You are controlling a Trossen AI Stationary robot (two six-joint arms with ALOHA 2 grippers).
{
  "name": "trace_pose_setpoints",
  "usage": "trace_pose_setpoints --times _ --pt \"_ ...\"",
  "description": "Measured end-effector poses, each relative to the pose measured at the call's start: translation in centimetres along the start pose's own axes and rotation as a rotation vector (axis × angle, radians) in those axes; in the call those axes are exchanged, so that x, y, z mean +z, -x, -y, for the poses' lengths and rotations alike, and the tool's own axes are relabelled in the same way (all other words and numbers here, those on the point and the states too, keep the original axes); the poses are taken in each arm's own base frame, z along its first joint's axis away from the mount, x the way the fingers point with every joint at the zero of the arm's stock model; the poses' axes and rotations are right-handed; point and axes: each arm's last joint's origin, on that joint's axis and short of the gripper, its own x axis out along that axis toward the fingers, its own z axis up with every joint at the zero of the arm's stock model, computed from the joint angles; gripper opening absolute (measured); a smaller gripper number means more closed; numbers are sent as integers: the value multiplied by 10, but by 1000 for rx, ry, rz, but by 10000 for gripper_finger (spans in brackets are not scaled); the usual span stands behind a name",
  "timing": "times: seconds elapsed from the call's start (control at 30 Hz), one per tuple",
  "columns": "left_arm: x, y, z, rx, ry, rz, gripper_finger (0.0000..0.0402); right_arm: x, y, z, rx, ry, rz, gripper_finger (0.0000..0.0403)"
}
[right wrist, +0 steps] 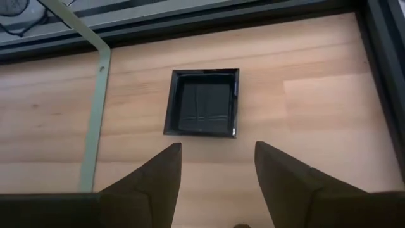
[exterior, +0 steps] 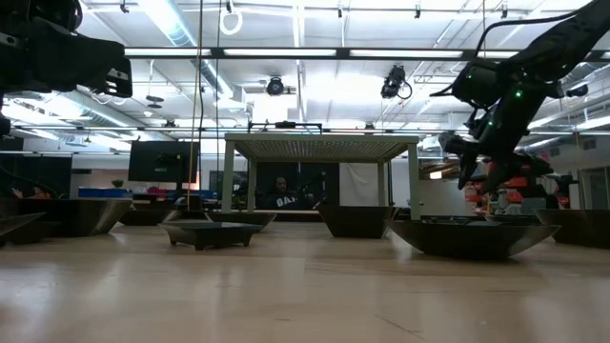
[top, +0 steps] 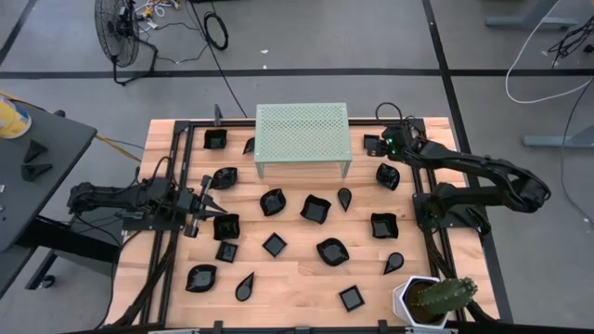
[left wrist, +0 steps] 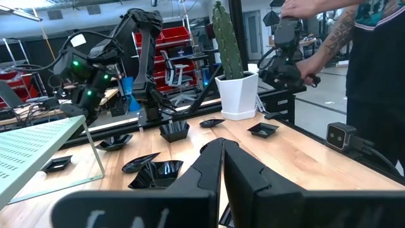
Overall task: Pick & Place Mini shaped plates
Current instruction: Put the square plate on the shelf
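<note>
The left gripper (top: 206,206) is raised at the table's left side, its fingers pressed together and holding nothing, its tip well above the black plates (top: 225,225). Across the middle, the mini shaped plates (top: 316,208) sit scattered over the wooden table (top: 297,278), none stacked or gathered, and the top of the pale green stand (top: 302,131) at the far edge bears no plate. By that spread, the task looks barely begun, with nearly every plate left to move. At the far right, the right gripper (right wrist: 217,168) hangs with its fingers spread over a square plate (right wrist: 202,102), above it and not touching.

The goal spot for the plates cannot be told. The cactus pot (top: 422,299) at the near right corner is cut off by the frame. In the left wrist view a person's hands (left wrist: 304,9) work beyond the table, only partly seen.
</note>
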Motion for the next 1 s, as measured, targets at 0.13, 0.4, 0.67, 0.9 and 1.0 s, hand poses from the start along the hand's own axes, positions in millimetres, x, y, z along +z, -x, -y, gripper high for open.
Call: trace_pose_setpoints --times 0.13,0.4,0.67,0.9,1.0 --pt "0 0 0 0 0 0 23 -2 -8 -2 -16 7 -15 201" --pt "0 0 0 0 0 0 23 -6 -21 -4 -48 13 -46 201" --pt "0 0 0 0 0 0 23 -9 -19 -6 -31 199 -54 201" --pt "0 0 0 0 0 0 23 -18 -8 -11 -1 397 -85 201" --pt "0 0 0 0 0 0 23 -19 -2 -16 8 543 -106 201"
